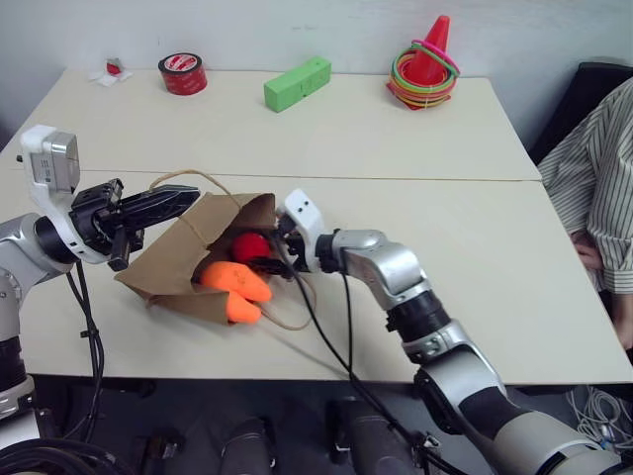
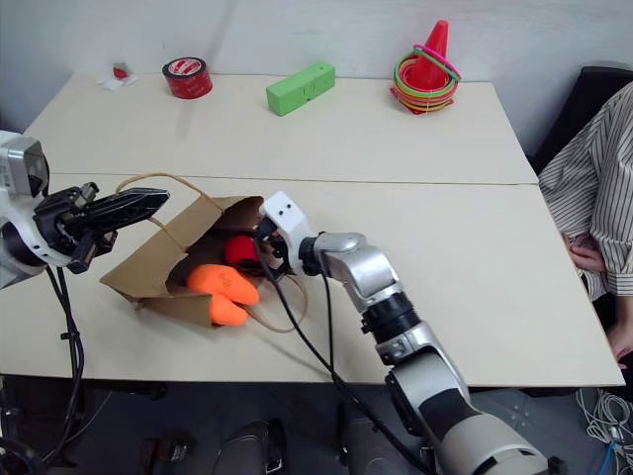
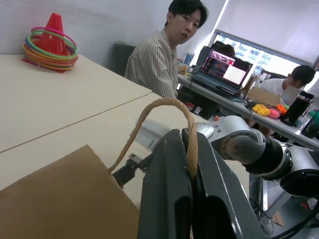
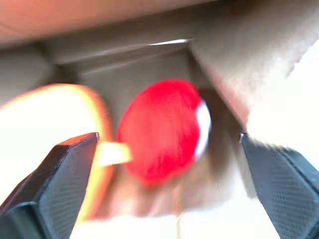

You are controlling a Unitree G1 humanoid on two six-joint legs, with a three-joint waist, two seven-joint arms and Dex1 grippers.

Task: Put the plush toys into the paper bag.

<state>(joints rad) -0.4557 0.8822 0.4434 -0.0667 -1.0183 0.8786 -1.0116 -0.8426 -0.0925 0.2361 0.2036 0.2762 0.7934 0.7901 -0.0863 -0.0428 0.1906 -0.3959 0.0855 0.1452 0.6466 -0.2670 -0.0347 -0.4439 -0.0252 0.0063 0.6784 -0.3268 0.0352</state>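
Observation:
The paper bag [image 1: 168, 262] lies on its side on the table with its mouth toward my right arm. My left gripper [image 1: 183, 201] is shut on the bag's upper cord handle [image 3: 149, 107] and holds that side of the mouth up. The orange plush toy [image 1: 237, 287] lies in the mouth, partly sticking out onto the table. Just behind it, inside the bag, sits the round red plush toy [image 4: 162, 129]. My right gripper [image 1: 272, 252] is at the mouth with its fingers [image 4: 70, 164] spread wide on either side of the red toy, apart from it.
At the far side of the table stand a red tape roll [image 1: 182, 73], a green block [image 1: 297, 83] and a cone with coloured rings [image 1: 427, 64]. A person in a striped shirt [image 1: 593, 188] sits at the right edge. The bag's second handle [image 1: 287, 317] lies on the table.

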